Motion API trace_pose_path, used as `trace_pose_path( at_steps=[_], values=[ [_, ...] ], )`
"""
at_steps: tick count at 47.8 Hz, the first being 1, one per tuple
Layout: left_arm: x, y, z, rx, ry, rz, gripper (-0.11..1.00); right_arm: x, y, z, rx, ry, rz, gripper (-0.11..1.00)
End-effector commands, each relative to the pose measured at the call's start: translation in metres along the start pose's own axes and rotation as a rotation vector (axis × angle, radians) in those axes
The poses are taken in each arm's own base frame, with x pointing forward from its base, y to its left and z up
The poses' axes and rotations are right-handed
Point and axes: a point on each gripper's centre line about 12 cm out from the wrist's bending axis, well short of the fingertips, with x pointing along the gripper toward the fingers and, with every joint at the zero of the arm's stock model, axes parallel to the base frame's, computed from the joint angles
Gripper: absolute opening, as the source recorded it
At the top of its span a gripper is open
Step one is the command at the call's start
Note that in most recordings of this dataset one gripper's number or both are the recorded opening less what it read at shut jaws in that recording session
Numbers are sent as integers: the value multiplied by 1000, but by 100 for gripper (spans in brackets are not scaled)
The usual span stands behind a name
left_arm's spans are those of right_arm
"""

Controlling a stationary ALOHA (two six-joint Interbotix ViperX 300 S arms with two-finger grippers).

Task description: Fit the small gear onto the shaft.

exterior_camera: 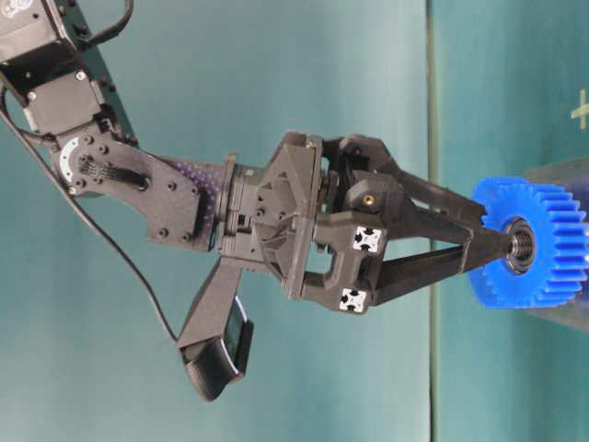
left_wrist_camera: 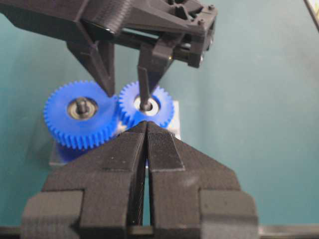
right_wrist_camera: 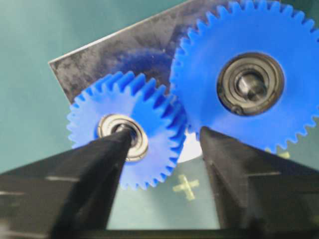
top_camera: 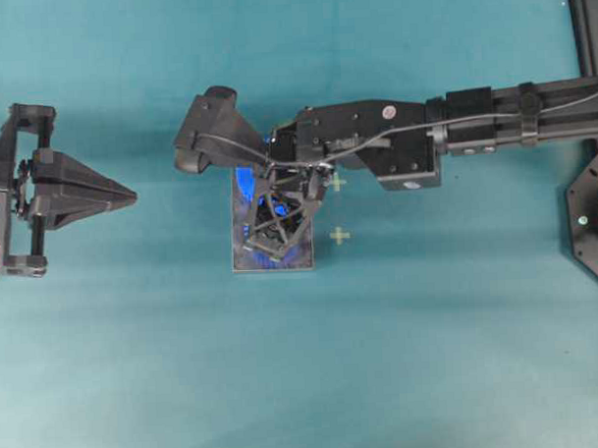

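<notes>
Now the small gear sits on the shaft, meshed beside the larger gear on the grey plate. Right gripper has its jaws spread, released; left gripper waits clenched, empty. Next, I'd judge: lift clear.

Larger blue gear on grey plate, teal table

The shaft is hidden behind a right gripper fingertip at the small gear hub. The larger gear is cut off by the frame's right edge.
</notes>
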Motion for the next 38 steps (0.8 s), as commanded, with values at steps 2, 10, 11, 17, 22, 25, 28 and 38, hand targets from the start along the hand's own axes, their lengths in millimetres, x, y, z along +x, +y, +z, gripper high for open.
trace_pose_path(
  at_steps=[2, 10, 11, 17, 22, 25, 28, 38],
  values=[
    [0, -1, 9, 2, -29, -3, 0, -21, 0, 12, -17, -51, -5, 55],
    [0, -1, 9, 0, -28, -3, 0, -29, -3, 19, -49, -55, -47, 31],
    [0, -1, 9, 2, -29, -3, 0, -29, -3, 19, -55, -54, -50, 27],
    [0, -1, 10, 2, -31, -3, 0, -25, -3, 19, -76, -42, -53, 11],
    [0, -1, 9, 2, -29, -3, 0, -25, 0, 18, -74, -39, -44, 4],
    [0, -1, 10, 2, -34, -3, 0, -26, 2, 18, -69, -38, -32, 3],
    [0, -1, 11, 0, -40, -3, 0, -30, 4, 19, -66, -46, -18, 2],
    [0, -1, 11, 2, -55, -4, 0, -44, 8, 23, -69, -80, 1, 2]
  ],
)
